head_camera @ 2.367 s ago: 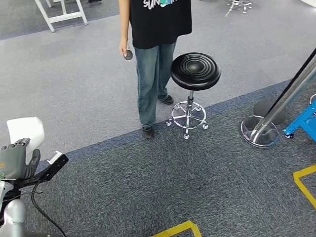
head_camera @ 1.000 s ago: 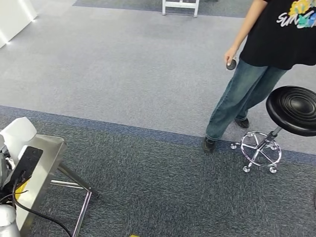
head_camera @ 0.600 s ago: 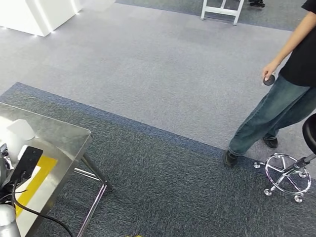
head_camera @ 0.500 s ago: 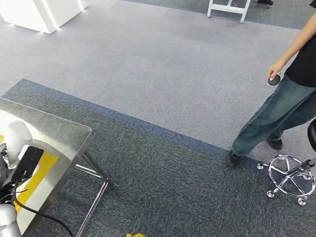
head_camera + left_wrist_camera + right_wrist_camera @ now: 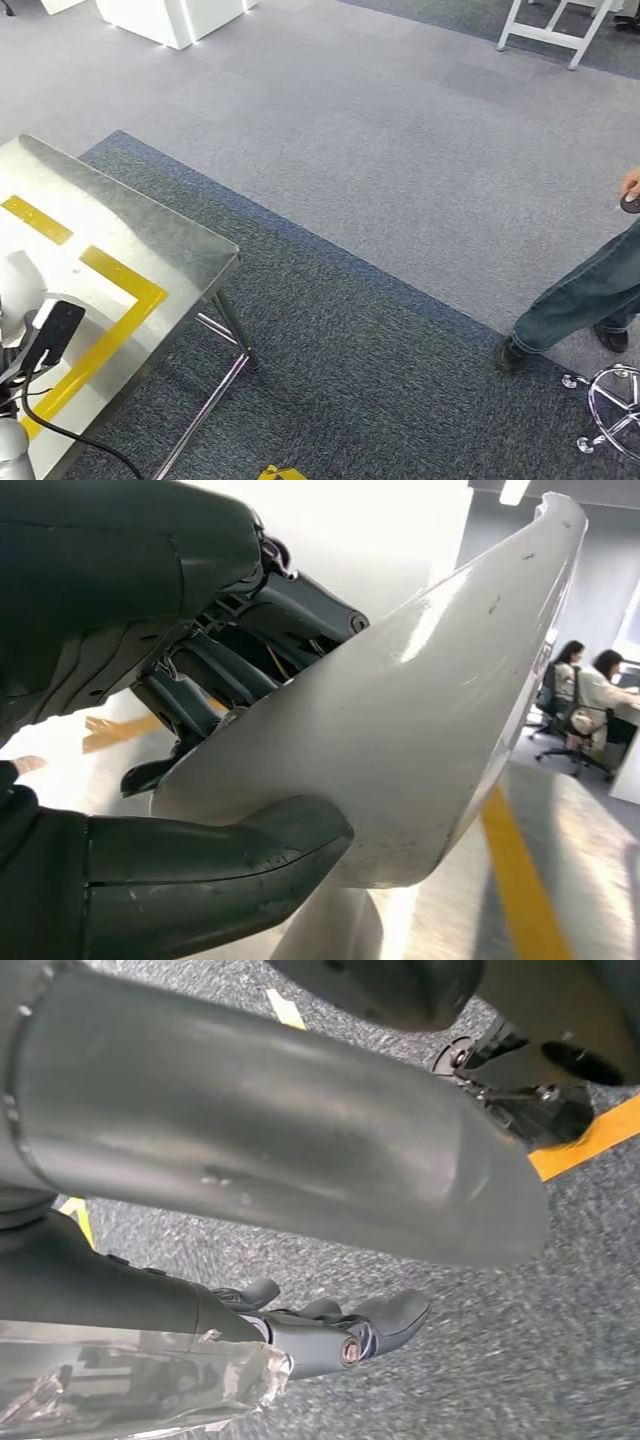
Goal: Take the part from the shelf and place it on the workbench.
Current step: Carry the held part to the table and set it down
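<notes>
Floor: two-tone carpet, pale grey beyond, dark blue-grey nearer, with a strip of yellow floor tape at the lower edge of the head view. Item 1: polished steel workbench (image 5: 162,250) on slanted metal legs, its top marked with yellow tape lines forming a corner; its near right corner juts toward the middle of the head view. Item 2: white curved moulded plastic part (image 5: 392,720), glossy, lightly scuffed, carried by the left hand (image 5: 173,750); the thick grey thumb (image 5: 226,865) presses under one face and the darker fingers (image 5: 226,675) clamp the other, so the part is pinched between them. In the head view the part (image 5: 16,285) hangs over the workbench top near its front edge, with the black wrist camera block just beside it; whether it touches the steel cannot be told. Item 3: right hand (image 5: 332,1325), hanging over dark carpet, fingers loosely curled, nothing seen in them. Item 4: a person in blue jeans (image 5: 581,300) at the right edge, holding a small dark round object, next to a chrome stool base (image 5: 615,410). Step judged: carry nearly complete, placement pending. Next move calls for lowering the part flat onto the top, inside the taped corner, then spreading thumb and fingers to release.
</notes>
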Robot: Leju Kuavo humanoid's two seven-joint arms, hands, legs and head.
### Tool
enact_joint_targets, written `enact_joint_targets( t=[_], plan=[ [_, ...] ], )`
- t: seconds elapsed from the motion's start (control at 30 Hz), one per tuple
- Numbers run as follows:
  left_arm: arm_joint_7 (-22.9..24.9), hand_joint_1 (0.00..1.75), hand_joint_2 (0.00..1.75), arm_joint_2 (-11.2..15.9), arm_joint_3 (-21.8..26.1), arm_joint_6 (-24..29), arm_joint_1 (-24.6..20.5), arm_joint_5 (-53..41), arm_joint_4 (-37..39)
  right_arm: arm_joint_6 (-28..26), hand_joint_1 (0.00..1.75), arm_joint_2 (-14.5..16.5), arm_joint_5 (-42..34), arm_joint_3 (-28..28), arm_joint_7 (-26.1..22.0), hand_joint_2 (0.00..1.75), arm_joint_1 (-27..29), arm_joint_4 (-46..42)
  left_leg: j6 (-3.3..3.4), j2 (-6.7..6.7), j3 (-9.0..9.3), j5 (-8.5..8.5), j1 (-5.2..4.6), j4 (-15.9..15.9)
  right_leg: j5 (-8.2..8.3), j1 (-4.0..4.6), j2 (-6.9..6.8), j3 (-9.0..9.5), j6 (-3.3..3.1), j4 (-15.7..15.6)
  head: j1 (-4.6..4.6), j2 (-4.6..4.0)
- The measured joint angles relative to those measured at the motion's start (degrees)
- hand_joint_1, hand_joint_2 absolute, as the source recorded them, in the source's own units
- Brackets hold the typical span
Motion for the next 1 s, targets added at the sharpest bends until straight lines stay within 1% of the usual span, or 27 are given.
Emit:
enact_joint_targets(
  t=[0.03,0.07,0.1,0.13,0.17,0.2,0.23,0.27,0.3,0.33,0.37,0.4,0.43,0.47,0.5,0.53,0.57,0.6,0.67,0.7,0.73,0.77,0.8,0.83,0.9,0.97,1.0],
  plan=[
    [0.0,1.75,1.75,0.1,0.1,0.4,0.1,-0.7,0.0,0.1,0.0,0.1,0.0,0.0,0.0,0.0,-0.1,-0.2,0.23,-0.79,0.11,0.08,0.18,-0.2,-0.4,-0.08,0.69,0.05,0.33,0.3,0.14,0.0],
    [-0.1,1.75,1.75,0.2,0.1,0.7,0.2,-1.4,-0.1,0.1,0.0,0.3,0.0,0.0,0.0,0.0,-0.1,-0.3,0.51,-1.55,0.25,0.17,0.4,-0.4,-1.22,-0.18,2.15,-0.3,0.61,1.4,0.28,0.0],
    [-0.2,1.75,1.75,0.3,0.1,1.1,0.1,-2.1,-0.1,0.1,0.0,0.3,0.0,0.0,0.0,0.0,-0.1,-0.5,0.79,-2.25,0.41,0.26,0.66,-0.6,-2.52,-0.3,4.11,-1.32,0.85,3.7,0.47,0.0],
    [-0.3,1.75,1.75,0.3,0.1,1.6,0.1,-3.0,-0.1,0.1,0.0,0.4,0.0,0.0,0.0,0.0,-0.1,-0.5,0.97,-2.97,0.43,0.26,0.77,-0.6,-4.23,-0.42,6.11,-3.09,0.97,7.2,0.69,0.0],
    [-0.4,1.75,1.75,0.4,0.0,2.1,0.1,-3.9,-0.1,0.1,0.0,0.5,0.0,0.0,0.0,0.0,0.1,-0.6,1.12,-3.71,0.42,0.24,0.8,-0.6,-5.89,-0.49,7.08,-5.17,1.03,11.2,0.8,0.0],
    [-0.6,1.75,1.75,0.5,0.0,2.8,0.2,-5.3,-0.1,0.1,0.0,0.5,0.0,0.0,0.0,0.0,0.3,-0.8,1.2,-4.58,0.45,0.22,0.81,-0.6,-6.87,-0.52,7.47,-7.21,1.08,14.6,0.86,0.0],
    [-0.7,1.75,1.75,0.6,-0.1,3.6,0.4,-6.7,0.0,0.2,0.0,0.6,0.0,0.0,-0.1,0.0,0.4,-0.9,1.2,-5.49,0.5,0.2,0.81,-0.6,-6.8,-0.54,7.62,-8.62,1.1,16.5,0.9,0.0],
    [-0.9,1.75,1.75,0.8,-0.2,4.4,0.7,-8.3,0.1,0.2,0.0,0.6,0.0,0.0,-0.1,0.0,0.6,-1.0,1.16,-6.39,0.59,0.17,0.81,-0.6,-5.5,-0.57,7.71,-8.97,1.09,16.1,0.92,0.0],
    [-1.1,1.75,1.75,1.1,-0.4,5.3,0.9,-10.0,0.2,0.2,0.0,0.7,0.0,0.0,-0.2,0.0,0.6,-1.1,1.07,-7.31,0.74,0.11,0.84,-0.6,-3.24,-0.63,8.0,-8.35,1.03,13.6,0.92,0.0],
    [-1.2,1.75,1.75,1.4,-0.6,6.1,1.1,-11.4,0.4,0.2,0.0,0.8,0.0,0.0,-0.2,0.0,0.7,-1.3,0.92,-8.09,0.84,0.02,0.9,-0.5,-0.74,-0.77,9.05,-6.98,0.96,9.6,0.94,0.0],
    [-1.2,1.75,1.75,1.8,-0.9,6.8,1.2,-12.8,0.6,0.2,0.0,0.9,0.0,0.0,-0.3,0.0,0.7,-1.4,0.7,-8.87,0.83,-0.1,0.86,-0.4,1.0,-0.97,10.47,-5.49,0.85,5.8,0.95,0.0],
    [-1.2,1.75,1.75,2.2,-1.2,7.5,1.3,-14.0,0.9,0.2,0.0,1.0,0.0,0.1,-0.3,0.0,0.7,-1.4,0.4,-9.59,0.7,-0.15,0.87,-0.3,2.0,-1.11,11.71,-4.22,0.69,2.9,0.96,0.0],
    [-1.1,1.75,1.75,2.6,-1.5,8.0,1.4,-15.3,1.3,0.2,0.0,1.0,0.0,0.1,-0.4,0.0,0.7,-1.5,0.01,-10.27,0.47,-0.12,0.93,-0.2,2.2,-1.16,12.59,-3.49,0.49,1.3,0.98,0.0],
    [-0.9,1.75,1.75,3.1,-1.7,8.5,1.6,-16.5,1.8,0.2,0.0,1.1,0.0,0.1,-0.4,0.0,0.7,-1.5,-0.4,-10.95,0.24,-0.02,1.02,-0.2,1.96,-1.09,12.55,-3.15,0.22,0.9,0.99,0.0],
    [-0.7,1.75,1.75,3.6,-1.9,8.8,1.8,-17.7,2.3,0.2,0.0,1.2,0.0,0.1,-0.5,0.0,0.7,-1.5,-0.8,-11.6,0.06,0.1,1.18,-0.2,2.01,-1.05,11.95,-2.95,-0.08,0.8,0.99,0.0],
    [-0.3,1.75,1.75,4.1,-2.0,9.1,2.1,-19.0,2.9,0.2,0.0,1.3,0.0,0.1,-0.6,0.0,0.7,-1.6,-1.15,-11.44,-0.06,0.01,1.24,-0.1,2.11,-1.05,11.28,-2.8,-0.42,0.6,0.96,0.0],
    [0.0,1.75,1.75,4.7,-2.1,9.4,2.2,-20.1,3.5,0.2,0.0,1.3,0.0,0.1,-0.7,0.0,0.6,-1.6,-1.45,-10.44,-0.44,-0.55,1.22,0.7,2.2,-1.1,10.58,-2.61,-0.77,0.4,0.76,0.0],
    [0.2,1.75,1.75,5.3,-2.3,9.7,2.2,-21.1,4.2,0.2,0.0,1.4,0.0,0.1,-0.7,0.0,0.6,-1.6,-1.75,-8.87,-1.31,-1.69,1.17,2.5,2.23,-1.17,9.79,-2.44,-1.09,0.1,0.57,0.0],
    [0.5,1.75,1.75,6.1,-2.7,10.2,2.2,-22.2,5.5,0.3,0.0,1.5,0.0,0.1,-0.8,0.0,0.8,-1.7,-2.28,-5.48,-4.67,-5.14,1.22,9.4,2.04,-1.06,8.11,-2.22,-1.56,0.0,0.21,0.0],
    [0.6,1.75,1.75,6.3,-2.8,10.3,2.2,-22.5,6.1,0.3,0.0,1.5,0.0,0.1,-0.8,0.0,0.9,-1.7,-2.5,-4.7,-6.56,-6.55,1.35,13.1,1.91,-1.0,7.24,-2.16,-1.65,0.0,0.2,0.0],
    [0.7,1.75,1.75,6.5,-2.9,10.3,2.4,-22.7,6.6,0.3,0.0,1.5,0.0,0.1,-0.8,0.0,0.9,-1.7,-2.63,-4.3,-7.81,-7.04,1.48,15.4,1.75,-0.97,6.4,-2.08,-1.69,0.1,0.2,0.0],
    [0.7,1.75,1.75,6.7,-2.9,10.3,2.5,-22.9,7.0,0.3,0.0,1.5,0.0,0.1,-0.8,0.0,1.0,-1.7,-2.71,-4.07,-8.11,-6.46,1.58,15.9,1.59,-0.95,5.61,-1.95,-1.65,0.1,0.2,0.0],
    [0.8,1.75,1.75,6.9,-3.0,10.3,2.6,-23.1,7.4,0.3,0.0,1.5,0.0,0.1,-0.8,0.0,1.0,-1.7,-2.69,-3.84,-7.19,-4.85,1.63,14.0,1.4,-0.93,4.87,-1.71,-1.59,0.1,0.2,0.0],
    [0.9,1.75,1.75,7.2,-3.0,10.4,2.7,-23.5,7.7,0.3,0.0,1.5,0.0,0.1,-0.8,0.0,0.9,-1.7,-2.59,-3.36,-5.36,-2.68,1.63,10.5,1.16,-0.92,4.15,-1.38,-1.48,0.1,0.2,0.0],
    [1.2,1.75,1.75,7.7,-3.3,10.5,2.6,-24.2,8.4,0.3,0.0,1.5,0.0,0.1,-0.8,0.0,0.9,-1.7,-2.19,-1.01,-1.5,-0.03,1.14,3.3,0.6,-0.68,2.84,-0.74,-1.04,0.1,0.16,0.0],
    [1.5,1.75,1.75,8.2,-3.8,10.8,2.5,-24.7,9.5,0.3,0.0,1.5,0.0,0.1,-0.9,0.0,0.7,-1.7,-1.52,0.38,-0.09,0.02,0.66,0.3,0.08,-0.27,1.56,-0.43,-0.41,0.0,0.21,0.0],
    [1.6,1.75,1.75,8.4,-4.0,10.9,2.6,-24.8,10.1,0.2,0.0,1.6,0.0,0.1,-0.9,0.0,0.6,-1.7,-1.18,-0.08,-0.12,-0.09,0.59,0.1,-0.11,-0.12,0.9,-0.23,-0.12,-0.1,0.25,0.0]
  ],
)
